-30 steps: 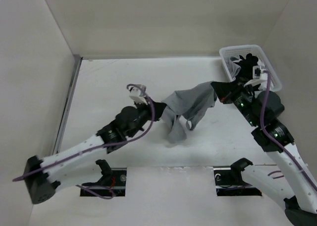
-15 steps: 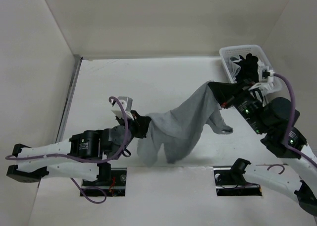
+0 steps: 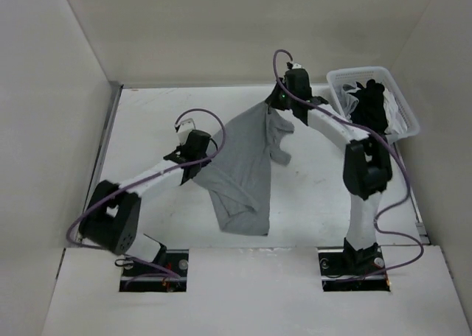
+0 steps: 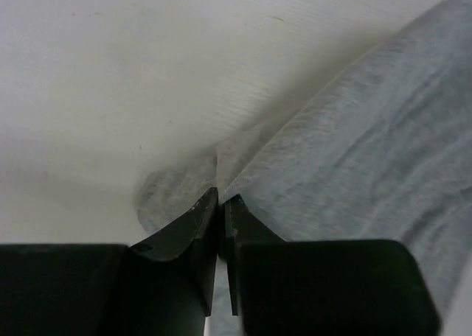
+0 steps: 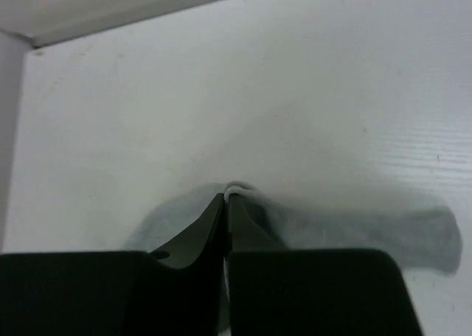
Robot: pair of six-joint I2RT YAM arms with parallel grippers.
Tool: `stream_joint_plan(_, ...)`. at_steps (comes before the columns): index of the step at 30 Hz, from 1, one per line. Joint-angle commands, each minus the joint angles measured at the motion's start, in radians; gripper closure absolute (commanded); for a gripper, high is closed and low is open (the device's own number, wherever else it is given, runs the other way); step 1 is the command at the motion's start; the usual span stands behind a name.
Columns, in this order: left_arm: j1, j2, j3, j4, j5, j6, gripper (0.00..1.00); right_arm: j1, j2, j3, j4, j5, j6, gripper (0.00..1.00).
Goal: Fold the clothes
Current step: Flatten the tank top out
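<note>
The clothes [image 3: 240, 166], bunched a second ago, now hang spread over the middle of the bench [image 3: 147, 122] between the left fingers [image 4: 184, 236] and right fingers [image 5: 193, 233], both holding the fabric's edge (the arms having swung farther back), so it looks ready to lay flat.

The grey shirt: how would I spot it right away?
Look down at the white table. Near its middle the left gripper and right gripper hold the grey shirt. It is the only light-grey cloth outside the basket; the dark clothes sit in the white basket at the far right.
</note>
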Motion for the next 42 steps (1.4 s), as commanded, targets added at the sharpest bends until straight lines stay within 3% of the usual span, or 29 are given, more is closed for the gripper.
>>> stream_joint_plan(1,0.132,0.155,0.076,0.312,0.131,-0.012,0.88,-0.056,0.168,0.339,-0.061,-0.057,0.009,0.96)
stream_joint_plan(3,0.204,0.294,0.167,0.372,0.249,-0.033,0.74,-0.082,0.251,0.488,-0.130,-0.041,0.004,0.94)
stream_joint_plan(5,0.258,0.336,0.236,0.376,0.335,-0.046,0.58,-0.108,0.279,0.564,-0.151,0.016,-0.002,0.67)
stream_joint_plan(7,0.269,0.282,0.253,0.367,0.308,-0.041,0.48,-0.116,0.244,0.535,-0.129,0.044,-0.002,0.51)
stream_joint_plan(9,0.252,0.173,0.236,0.336,0.218,-0.004,0.46,-0.110,0.140,0.406,-0.111,0.074,0.010,0.48)
stream_joint_plan(11,0.162,0.064,0.192,0.290,0.121,0.010,0.47,-0.098,0.005,0.197,-0.039,0.123,0.032,0.48)
stream_joint_plan(12,0.086,0.024,0.170,0.265,0.085,0.016,0.51,-0.073,-0.062,0.079,0.013,0.146,0.039,0.52)
stream_joint_plan(13,0.001,-0.002,0.149,0.224,0.055,0.007,0.56,-0.056,-0.133,-0.037,0.061,0.168,0.050,0.63)
stream_joint_plan(15,-0.190,-0.006,0.132,0.129,0.009,-0.061,0.73,-0.012,-0.251,-0.238,0.124,0.203,0.075,0.91)
stream_joint_plan(16,-0.264,0.003,0.126,0.074,-0.019,-0.117,0.88,0.010,-0.310,-0.328,0.142,0.220,0.085,0.99)
stream_joint_plan(18,-0.373,0.014,0.118,0.005,-0.063,-0.275,1.00,0.056,-0.425,-0.497,0.170,0.251,0.110,1.00)
stream_joint_plan(21,-0.437,0.023,0.086,0.012,-0.102,-0.415,1.00,0.123,-0.604,-0.720,0.187,0.315,0.160,0.99)
stream_joint_plan(28,-0.536,0.161,0.072,0.067,-0.105,-0.639,0.68,0.188,-0.956,-1.011,0.104,0.357,0.242,0.94)
stream_joint_plan(37,-0.573,0.165,-0.025,0.104,-0.090,-0.871,0.71,0.183,-1.077,-1.072,0.047,0.325,0.210,0.91)
stream_joint_plan(42,-0.564,0.227,-0.019,0.148,-0.065,-0.900,0.72,0.186,-1.079,-1.073,0.061,0.315,0.201,0.90)
